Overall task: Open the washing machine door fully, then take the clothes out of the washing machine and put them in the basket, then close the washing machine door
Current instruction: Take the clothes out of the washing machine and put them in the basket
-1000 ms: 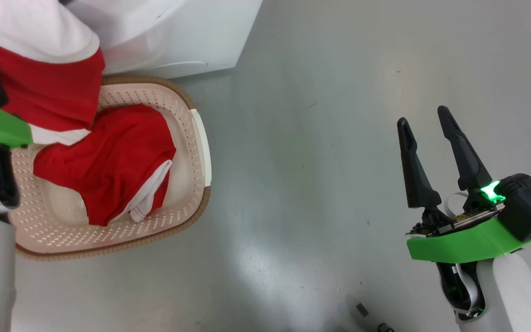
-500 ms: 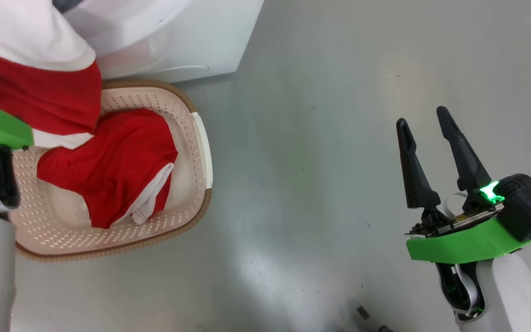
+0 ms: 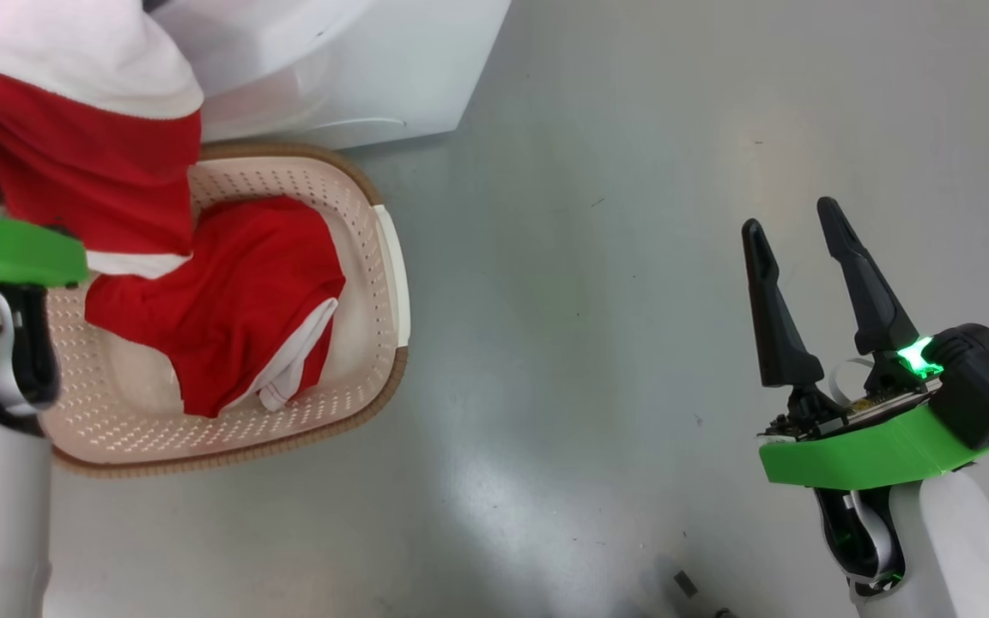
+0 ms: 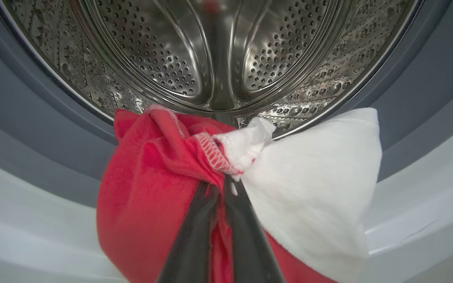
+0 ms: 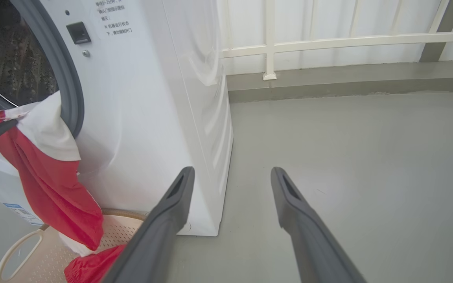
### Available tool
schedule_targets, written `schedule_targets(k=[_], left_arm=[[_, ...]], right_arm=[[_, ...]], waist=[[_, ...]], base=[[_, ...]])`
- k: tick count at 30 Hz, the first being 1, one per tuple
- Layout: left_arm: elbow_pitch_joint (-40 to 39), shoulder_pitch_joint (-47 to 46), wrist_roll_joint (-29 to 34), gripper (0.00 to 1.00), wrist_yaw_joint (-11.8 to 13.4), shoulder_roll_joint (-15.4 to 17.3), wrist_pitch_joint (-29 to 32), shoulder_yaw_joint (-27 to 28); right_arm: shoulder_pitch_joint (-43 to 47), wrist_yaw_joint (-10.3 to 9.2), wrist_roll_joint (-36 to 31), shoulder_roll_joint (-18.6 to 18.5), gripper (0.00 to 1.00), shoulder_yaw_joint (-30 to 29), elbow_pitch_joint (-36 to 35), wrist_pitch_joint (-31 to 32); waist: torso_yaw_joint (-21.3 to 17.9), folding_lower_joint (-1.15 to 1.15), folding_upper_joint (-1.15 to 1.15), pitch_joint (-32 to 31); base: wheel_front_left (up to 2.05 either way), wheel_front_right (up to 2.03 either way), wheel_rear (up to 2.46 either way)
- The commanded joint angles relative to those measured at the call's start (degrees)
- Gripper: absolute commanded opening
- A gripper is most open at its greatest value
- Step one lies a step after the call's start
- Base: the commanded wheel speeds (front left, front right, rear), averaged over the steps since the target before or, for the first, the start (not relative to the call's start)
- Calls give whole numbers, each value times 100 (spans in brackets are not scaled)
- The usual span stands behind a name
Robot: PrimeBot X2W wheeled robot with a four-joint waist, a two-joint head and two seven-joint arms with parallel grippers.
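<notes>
Head view: the whole picture has slid a little to the right over the past second. The washing machine (image 3: 348, 69), the basket (image 3: 357, 378) and the grey floor (image 3: 597, 343) shift together, which reads as the camera turning, not the things moving. The basket sits on the floor just in front of the machine's corner. The clothes (image 3: 228, 300) hang over its left side, and another red piece already lies inside it, much as it lay a second ago. In the left wrist view the left gripper (image 4: 220, 188) is pinched tight on a bunched red-and-white fold of them, just outside the steel drum (image 4: 218, 51), whose visible part looks bare. The right gripper (image 3: 791, 216) hovers well apart over the floor — fingers spread, holding nothing, unmoved. By this judgement the unloading is nearly done — lowering and letting go remain, then closing up.
</notes>
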Motion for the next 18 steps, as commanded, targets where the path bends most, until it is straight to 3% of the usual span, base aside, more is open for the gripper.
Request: schedule_targets(k=[1,18], left_arm=[[-325,202,68,0,-22,226,-50,146],[-2299,1465,172,0,297,134,226,24]], right_arm=[[76,35,11,-44,100,74,-135,-36],[77,35,-13,-44,100,-17,-134,-36]], waist=[[23,0,0,3],[178,0,0,-32]], base=[[0,0,0],[0,0,0]])
